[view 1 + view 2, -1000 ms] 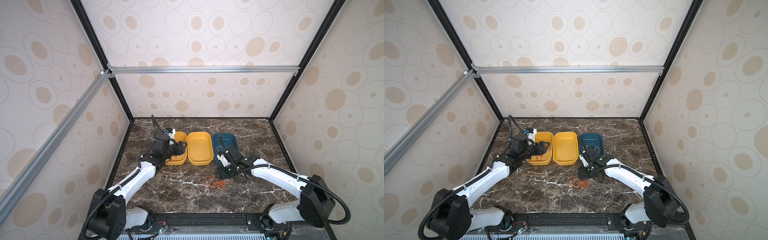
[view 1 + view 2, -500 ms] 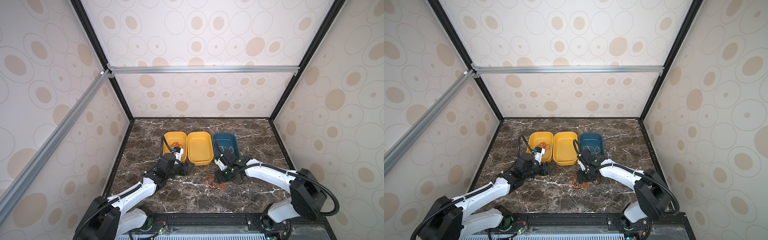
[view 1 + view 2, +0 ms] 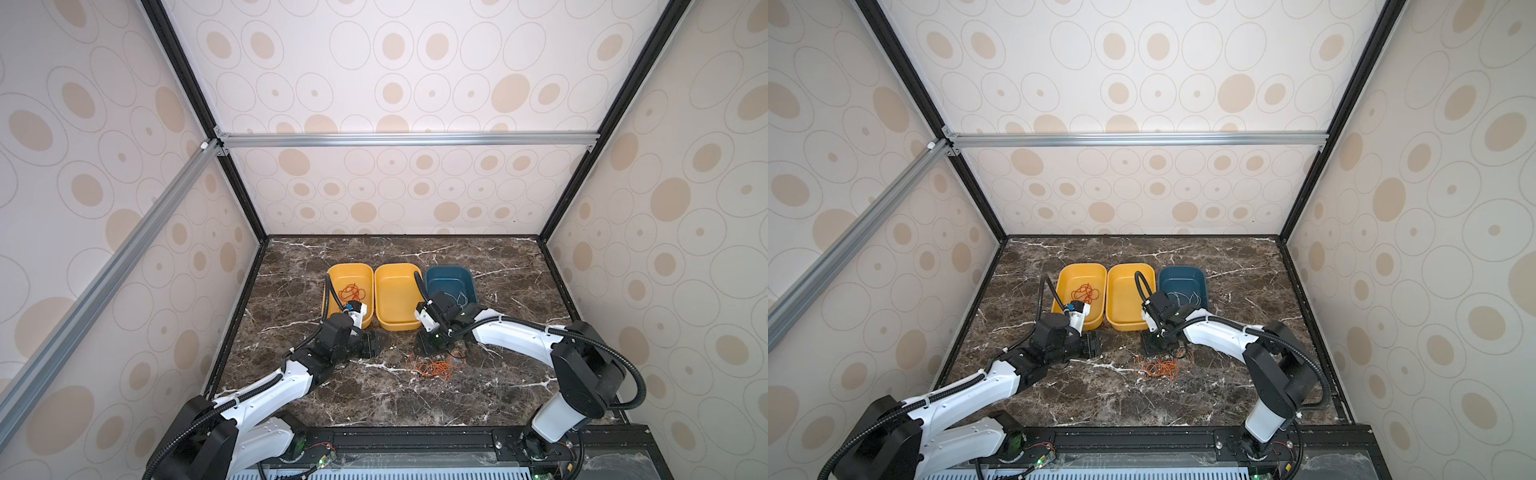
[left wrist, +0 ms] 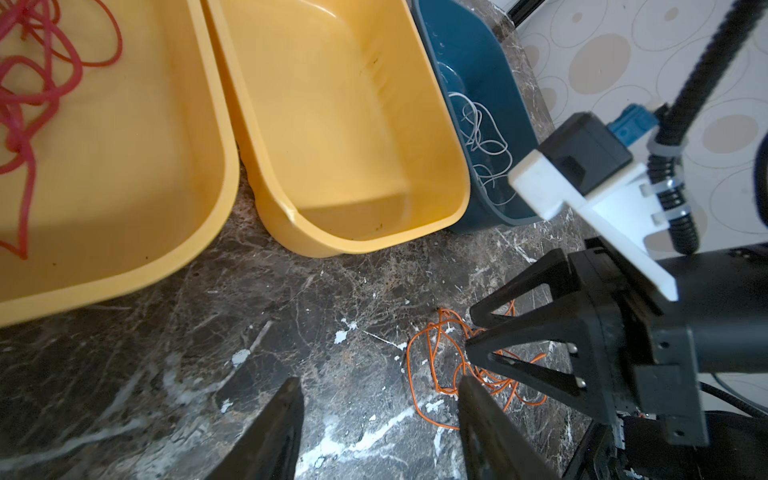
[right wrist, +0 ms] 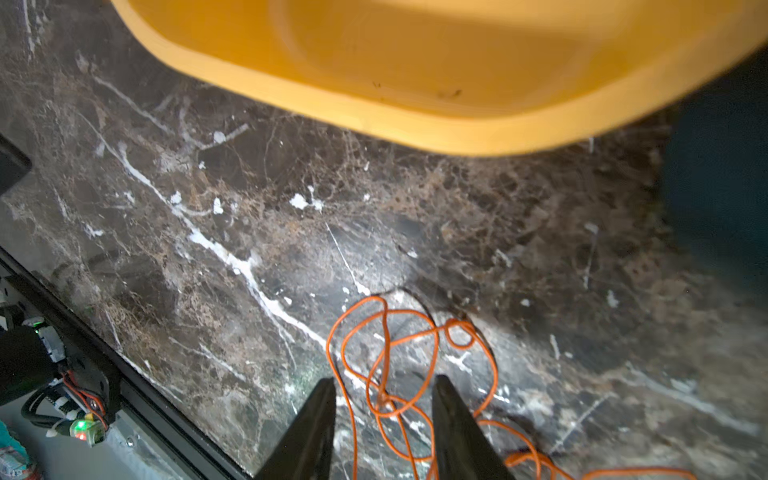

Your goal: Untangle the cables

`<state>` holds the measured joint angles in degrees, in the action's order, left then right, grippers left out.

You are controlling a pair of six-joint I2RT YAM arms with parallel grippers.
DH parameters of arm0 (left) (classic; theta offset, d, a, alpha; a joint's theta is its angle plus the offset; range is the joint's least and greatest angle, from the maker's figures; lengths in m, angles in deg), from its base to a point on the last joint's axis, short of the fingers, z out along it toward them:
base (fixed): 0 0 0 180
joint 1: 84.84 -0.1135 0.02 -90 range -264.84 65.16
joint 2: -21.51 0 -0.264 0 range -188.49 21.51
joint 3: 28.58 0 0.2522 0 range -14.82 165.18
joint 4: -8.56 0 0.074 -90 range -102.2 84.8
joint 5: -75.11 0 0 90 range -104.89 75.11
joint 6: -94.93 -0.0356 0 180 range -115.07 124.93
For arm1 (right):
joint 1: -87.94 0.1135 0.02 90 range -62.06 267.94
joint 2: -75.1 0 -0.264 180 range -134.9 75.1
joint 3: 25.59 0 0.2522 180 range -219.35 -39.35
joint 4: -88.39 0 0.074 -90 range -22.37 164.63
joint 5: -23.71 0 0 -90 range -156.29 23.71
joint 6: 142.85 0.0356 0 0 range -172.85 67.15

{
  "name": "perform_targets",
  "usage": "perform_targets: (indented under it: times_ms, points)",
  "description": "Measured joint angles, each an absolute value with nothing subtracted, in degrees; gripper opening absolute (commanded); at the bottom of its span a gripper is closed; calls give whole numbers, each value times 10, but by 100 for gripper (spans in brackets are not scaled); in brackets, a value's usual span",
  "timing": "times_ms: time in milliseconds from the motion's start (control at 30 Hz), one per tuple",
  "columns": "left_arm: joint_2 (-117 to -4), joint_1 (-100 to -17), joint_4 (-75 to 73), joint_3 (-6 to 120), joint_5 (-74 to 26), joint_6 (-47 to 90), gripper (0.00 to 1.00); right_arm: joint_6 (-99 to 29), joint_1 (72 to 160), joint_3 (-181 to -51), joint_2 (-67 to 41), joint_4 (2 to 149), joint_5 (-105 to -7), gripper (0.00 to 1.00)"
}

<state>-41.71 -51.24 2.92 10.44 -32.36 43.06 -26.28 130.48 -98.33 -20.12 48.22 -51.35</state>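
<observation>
**Top views: the orange cable is the one not yet sorted**

In both top views the red cable (image 3: 351,293) lies in the left tub (image 3: 348,266) and the white cable (image 3: 457,298) in the blue tub (image 3: 449,270). The middle tub (image 3: 395,267) is empty. The orange cable (image 3: 434,368) sits in a loose heap on the worktop (image 3: 478,399), at 6 o'clock of the middle tub. The right pincer (image 3: 432,348) is down at the heap's 12 o'clock edge. The left pincer (image 3: 372,346) sits near, at the heap's 10 o'clock.

Left wrist view: the left pincer (image 4: 379,382) is released, with bare worktop between its jaws. The orange cable (image 4: 440,361) lies just beside one finger, under the right pincer (image 4: 469,328).

Right wrist view: the right pincer (image 5: 384,380) has its jaws parted and astride several orange cable (image 5: 386,332) strands, not yet pinching them.

The step in hand looks like picking up the orange cable, probably for the middle tub. The next move calls for closing low on the strands, then a slow lift so that the loops trail free.
</observation>
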Motion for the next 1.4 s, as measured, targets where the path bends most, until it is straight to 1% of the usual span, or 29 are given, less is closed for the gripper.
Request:
perform_targets:
  times_ms: [67, 100, 233, 333, 367, 467, 700, 1000, 1233, 1400]
  points:
    - [-412, -512, 29, 101, -323, 431, 59, -263, 1306, -990, -214, 484, -513, 33]
    - [-409, -512, 29, 98, -323, 431, 59, -265, 1307, -992, -221, 484, -512, 30]
    - [-406, -511, 29, 93, -324, 431, 60, -265, 1307, -1002, -244, 483, -511, 10]
    - [-406, -511, 30, 91, -325, 431, 60, -273, 1308, -1003, -244, 482, -510, 2]
    - [-406, -511, 30, 91, -326, 431, 60, -278, 1308, -1003, -244, 483, -509, 0]
    - [-412, -511, 31, 91, -329, 431, 60, -291, 1309, -1001, -232, 489, -504, 0]
    - [-422, -506, 37, 91, -354, 429, 60, -325, 1310, -985, -161, 499, -489, 0]
    - [-440, -456, 81, 91, -399, 408, 59, -343, 1310, -985, -121, 502, -448, 0]
    - [-486, -451, 86, 94, -399, 395, 54, -343, 1310, -985, -101, 502, -420, 0]
    - [-506, -451, 122, 100, -403, 396, 46, -344, 1310, -985, -94, 502, -405, 0]
